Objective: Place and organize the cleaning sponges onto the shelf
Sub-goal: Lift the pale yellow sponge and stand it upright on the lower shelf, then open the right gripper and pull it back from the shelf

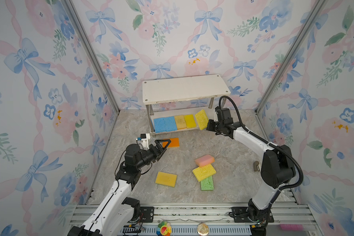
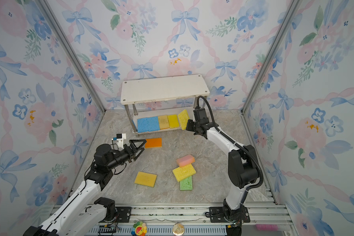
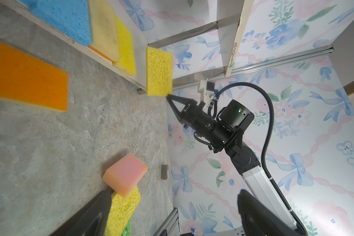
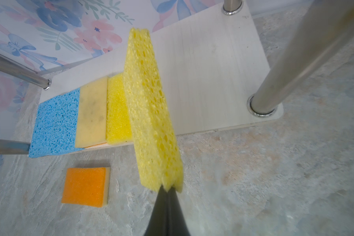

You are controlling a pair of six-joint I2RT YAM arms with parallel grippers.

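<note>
Yellow sponge [image 4: 151, 110]: on edge, tilted, one corner pinched in the closed right gripper [image 4: 168, 189]. It sits at the front of the lower shelf board [image 4: 213, 71], just beside the row of four shelved sponges [image 4: 84, 114].
Step, as judged: placing.
Next calls for: tipping it flat against the row, then release.
Left gripper [image 1: 167, 146]: jaws wide, empty, near the orange sponge [image 1: 173, 142].

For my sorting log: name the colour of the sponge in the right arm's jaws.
Yellow; the held sponge shows best in the right wrist view.
</note>
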